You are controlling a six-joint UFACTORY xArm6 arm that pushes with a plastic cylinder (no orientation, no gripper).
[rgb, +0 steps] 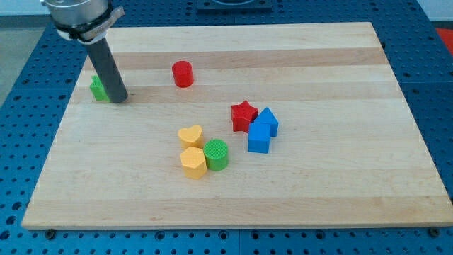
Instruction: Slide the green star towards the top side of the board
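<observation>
My tip (pixel 118 98) touches the green star (pixel 98 88) near the board's (pixel 318 191) top-left corner — it is a plain rod, no pincer to judge.

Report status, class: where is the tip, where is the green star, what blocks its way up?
My tip touching green star, on its right side. Star near board's left edge, partly hidden behind rod. Nothing between star and top edge.

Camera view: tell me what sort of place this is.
Probably a robotics lab bench: a wooden board lies on a blue perforated table, with small coloured blocks such as the red cylinder, and my tip.
</observation>
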